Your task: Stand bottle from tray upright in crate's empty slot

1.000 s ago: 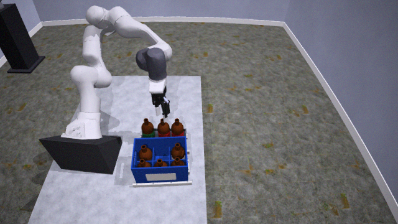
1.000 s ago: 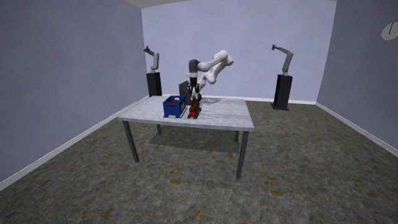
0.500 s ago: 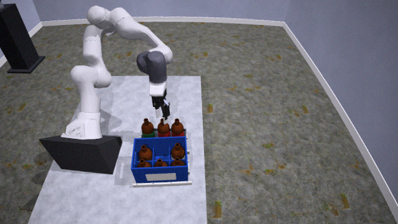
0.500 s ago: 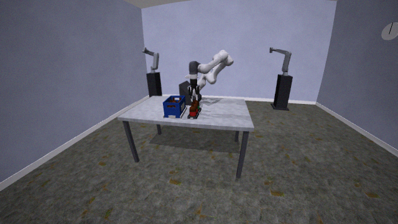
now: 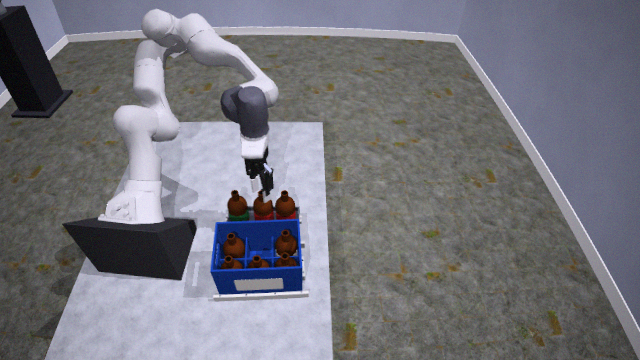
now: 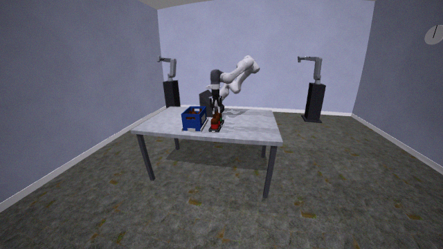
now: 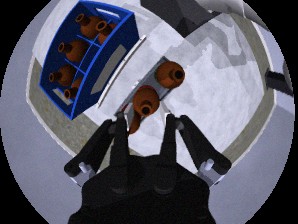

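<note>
Two fingers of the gripper (image 5: 261, 190) (image 6: 217, 111) (image 7: 146, 111) stand part-open, with nothing clasped between them. They are poised about the top of the middle bottle (image 5: 260, 206) (image 6: 217, 116) (image 7: 145, 98), though from above it can only be guessed how evenly the neck is straddled. If the descent were off-centre, a fingertip could be brought down on the shoulder and the bottle tipped.

On either side, the green-labelled bottle (image 5: 237, 205) (image 6: 220, 117) (image 7: 169, 72) and the end bottle (image 5: 285, 205) (image 6: 214, 123) (image 7: 134, 123) are close by; either might be knocked by a finger spread too wide. All three are still standing in the tray (image 5: 297, 217) (image 6: 214, 130) (image 7: 161, 61), which could be dragged or tilted by a sideways pull or a bottle not lifted clear.

Just beside it, the crate (image 5: 225, 281) (image 6: 194, 124) (image 7: 84, 97) is level on the table (image 5: 190, 325) (image 6: 249, 128) (image 7: 210, 95). Its empty slot (image 5: 260, 250) (image 7: 91, 59) lies among filled ones, so a bottle carried too low or lowered askew could be caught on the wall or a divider, and the crate shoved.
</note>
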